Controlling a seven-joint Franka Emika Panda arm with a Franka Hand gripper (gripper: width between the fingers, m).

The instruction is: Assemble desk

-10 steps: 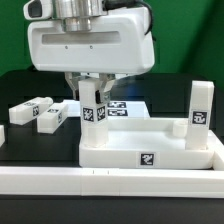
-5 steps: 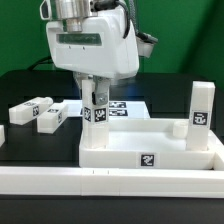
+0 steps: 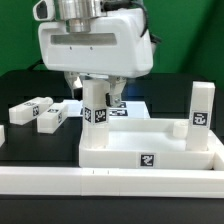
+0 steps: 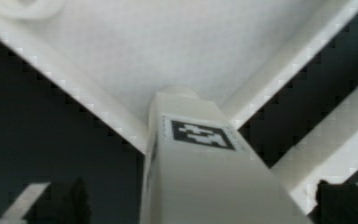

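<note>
Leg point(image 3: 96, 113): upright in desk slab point(image 3: 115, 155) corner, frame centre, seated unaided. Hand point(image 3: 100, 98): wide, flanking leg, no grip. Spare legs point(image 3: 30, 108): bench point(image 3: 30, 150), left.

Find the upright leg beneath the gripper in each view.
Exterior view: upright leg stands at the desk slab's near corner, on the exterior view's left.
Wrist view: the leg fills the middle, tag visible.
Shared landmark: the slab's raised rim meeting at that corner.
</note>
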